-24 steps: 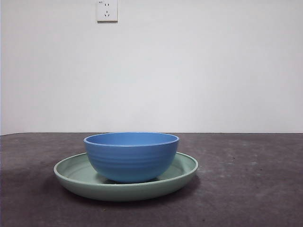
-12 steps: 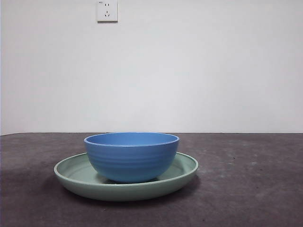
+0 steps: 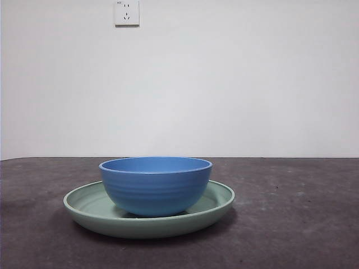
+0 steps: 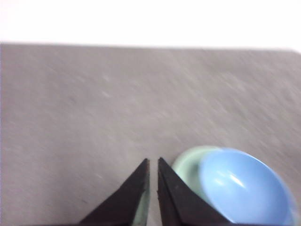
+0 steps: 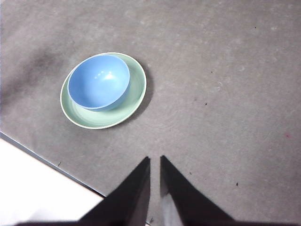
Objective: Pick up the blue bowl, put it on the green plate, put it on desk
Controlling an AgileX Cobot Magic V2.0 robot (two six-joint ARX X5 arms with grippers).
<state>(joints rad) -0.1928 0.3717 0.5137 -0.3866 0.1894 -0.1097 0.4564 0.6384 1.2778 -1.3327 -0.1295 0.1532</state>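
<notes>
Your blue bowl already sits inside the green plate on the worktop, so what looks left is lifting it off onto bare worktop. For that you need a grip on the bowl's rim. Left gripper and right gripper both hang high, jaws nearly closed, holding nothing.

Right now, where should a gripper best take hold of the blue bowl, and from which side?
Probably the rim of the blue bowl, coming from above: it sits upright in the green plate with its mouth open and its rim well above the plate's. One jaw inside, one outside; the rounded wall looks too wide to span.
</notes>
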